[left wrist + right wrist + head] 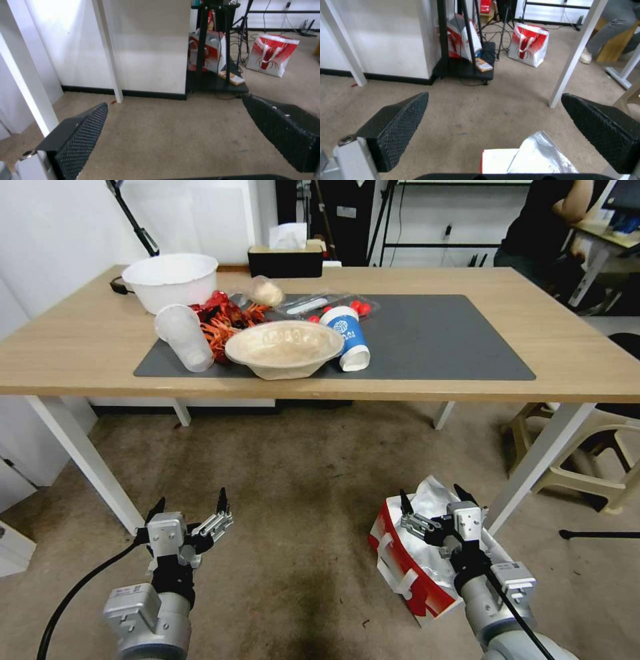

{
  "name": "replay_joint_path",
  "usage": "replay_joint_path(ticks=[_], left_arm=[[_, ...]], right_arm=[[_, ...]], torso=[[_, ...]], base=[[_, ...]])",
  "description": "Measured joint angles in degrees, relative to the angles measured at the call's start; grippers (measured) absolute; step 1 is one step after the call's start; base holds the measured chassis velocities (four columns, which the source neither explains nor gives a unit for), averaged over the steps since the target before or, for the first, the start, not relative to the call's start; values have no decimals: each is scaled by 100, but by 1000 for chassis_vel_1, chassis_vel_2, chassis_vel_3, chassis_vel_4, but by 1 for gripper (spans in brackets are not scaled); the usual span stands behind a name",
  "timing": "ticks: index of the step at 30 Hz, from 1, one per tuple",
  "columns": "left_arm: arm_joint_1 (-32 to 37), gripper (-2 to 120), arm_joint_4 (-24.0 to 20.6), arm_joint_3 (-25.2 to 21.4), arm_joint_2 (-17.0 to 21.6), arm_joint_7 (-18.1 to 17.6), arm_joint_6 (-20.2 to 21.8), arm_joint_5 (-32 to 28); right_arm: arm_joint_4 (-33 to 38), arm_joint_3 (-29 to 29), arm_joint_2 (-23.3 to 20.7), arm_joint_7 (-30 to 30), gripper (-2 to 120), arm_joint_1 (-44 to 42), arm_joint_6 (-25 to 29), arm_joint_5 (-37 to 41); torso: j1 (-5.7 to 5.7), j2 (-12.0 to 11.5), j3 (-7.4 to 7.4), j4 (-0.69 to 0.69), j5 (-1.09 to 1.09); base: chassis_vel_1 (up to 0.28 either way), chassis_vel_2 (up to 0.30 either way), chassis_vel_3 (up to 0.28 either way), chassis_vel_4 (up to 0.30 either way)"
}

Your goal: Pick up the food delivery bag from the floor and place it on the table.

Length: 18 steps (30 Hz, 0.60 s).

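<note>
Boxy white-and-red paper delivery bag with foil lining [413,563] sits on worn brownish carpet floor [293,500], right, near counter leg. Right end effector [433,507] spread above crumpled foil mouth; left end effector [190,517] spread, idle. Bag likely light, floppy, crushable — white strap handles [393,563] best hold. Light-wood counter [573,360] beyond.

Food delivery bag [417,567] on floor [293,480], before table [567,347].
Right gripper [432,499] spread above its foil mouth; left gripper [190,505] spread over bare carpet.
</note>
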Motion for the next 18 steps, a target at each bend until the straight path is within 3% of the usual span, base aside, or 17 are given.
replay_joint_path(ticks=[18], left_arm=[[-10,100,19,30,-1,-2,-17,19]], right_arm=[[-48,-16,-12,-2,100,-12,23,-40]], torso=[[-146,-424,-279,1,0]], base=[[0,0,0,0]])
